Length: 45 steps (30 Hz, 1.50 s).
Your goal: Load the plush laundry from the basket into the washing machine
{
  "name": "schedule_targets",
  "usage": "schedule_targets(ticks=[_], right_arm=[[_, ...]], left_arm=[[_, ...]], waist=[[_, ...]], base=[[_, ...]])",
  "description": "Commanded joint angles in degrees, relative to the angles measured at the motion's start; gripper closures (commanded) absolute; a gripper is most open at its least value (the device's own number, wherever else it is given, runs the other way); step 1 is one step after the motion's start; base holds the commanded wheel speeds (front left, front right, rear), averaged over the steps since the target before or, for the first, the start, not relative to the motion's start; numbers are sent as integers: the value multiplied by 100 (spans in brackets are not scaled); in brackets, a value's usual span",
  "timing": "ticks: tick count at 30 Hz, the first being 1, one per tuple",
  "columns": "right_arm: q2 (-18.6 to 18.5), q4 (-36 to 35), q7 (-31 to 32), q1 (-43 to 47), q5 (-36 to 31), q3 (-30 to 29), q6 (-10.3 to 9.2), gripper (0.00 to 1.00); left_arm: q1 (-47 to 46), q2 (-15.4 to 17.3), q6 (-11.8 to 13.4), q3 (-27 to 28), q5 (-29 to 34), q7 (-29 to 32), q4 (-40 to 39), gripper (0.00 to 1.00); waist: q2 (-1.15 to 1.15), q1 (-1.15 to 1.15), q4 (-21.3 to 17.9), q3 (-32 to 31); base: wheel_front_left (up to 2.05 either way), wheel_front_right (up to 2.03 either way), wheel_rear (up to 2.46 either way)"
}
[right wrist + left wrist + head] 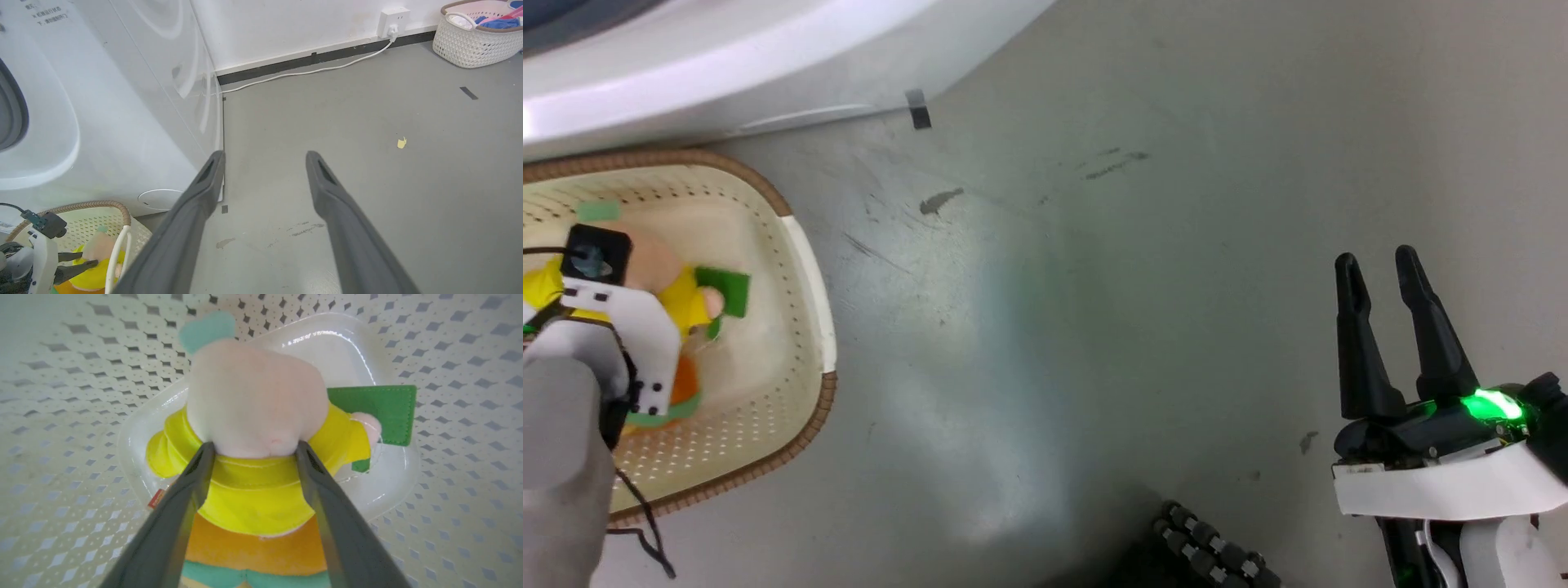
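So we're at the pick-up step. Our left end effector [254,446] is down inside the basket [768,384], fingers [179,506] spread wide on either side of the plush laundry [253,490]. The tips sit right at the neck, where head meets yellow shirt, and nothing's gripped yet. The doll lies flat on the basket bottom, and the basket sits on the floor [1094,327] just beside the washing machine [122,81]. Our right end effector [1378,260] hangs wide open over the floor, holding nothing. Next up, we reckon: squeeze shut on the soft body, lift clear of the rim [827,400], then carry it to the machine's front. Whether that's open for loading, we can't tell.
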Motion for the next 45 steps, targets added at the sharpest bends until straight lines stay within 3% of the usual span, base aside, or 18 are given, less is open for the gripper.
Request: schedule_targets(ticks=[1, 9, 16, 29, 35, 39, 45], right_arm=[[0, -40, -67, -139, 83, 26, -4, 0], [0, -43, -162, -354, 237, 190, -4, 0], [0, 68, -169, -481, 76, 340, -4, 0], [0, 321, -169, -13, -920, -250, -4, 0], [0, 369, -169, 129, -1137, -376, -4, 0], [0, 416, -169, 282, -1254, -485, -4, 0], [0, 406, -169, 453, -1364, -571, -4, 0]], left_arm=[[-80, 99, 35, -31, -13, 40, 161, 100], [-151, 335, 64, -3, -243, -303, 552, 100], [166, 271, 212, 174, -512, -782, 636, 100], [778, -936, 24, 132, -978, -2260, 981, 100], [1018, -1234, -80, 116, -1082, -2646, 886, 100], [1302, -1439, -79, 176, -1159, -2728, 467, 100], [2001, -1707, 12, 496, -1191, -2734, -1168, 100]], waist=[[0, 0, -68, 96], [0, 0, -304, 282], [0, 0, -398, -164], [0, 0, 724, -2117], [0, 0, 1079, -2692], [0, 0, 1307, -3058], [0, 0, 1549, -3377]], base=[[0, 0, 0], [0, 0, 0], [0, 0, 0], [0, 0, 0], [0, 0, 0], [0, 0, 0], [0, 0, 0]])
